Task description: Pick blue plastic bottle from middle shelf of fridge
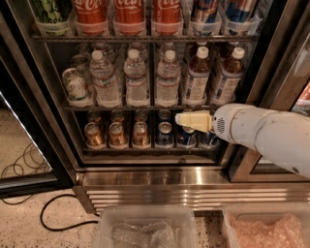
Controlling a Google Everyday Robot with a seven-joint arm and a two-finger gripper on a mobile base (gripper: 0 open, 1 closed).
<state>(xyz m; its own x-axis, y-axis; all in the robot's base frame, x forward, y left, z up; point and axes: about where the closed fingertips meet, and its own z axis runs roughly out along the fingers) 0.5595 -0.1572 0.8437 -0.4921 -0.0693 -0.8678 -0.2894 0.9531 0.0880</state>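
Two blue plastic bottles stand at the right of the middle shelf (121, 108) of the fridge (160, 177), one (197, 77) left of the other (226, 75). Both have white caps, dark drink and blue-and-white labels. My gripper (180, 119), cream-coloured on a white arm (261, 133), points left in front of the bottom rack. It sits just below the middle shelf's edge, under the left blue bottle, and holds nothing that I can see.
Clear water bottles (136, 77) and a tilted can (76, 87) fill the shelf's left. Red cola cans (129, 12) stand above, small gold (116, 134) and blue (164, 134) cans below. The open glass door (29, 145) is at left, with a black cable (53, 215) on the floor. Two plastic bins (145, 227) stand in front.
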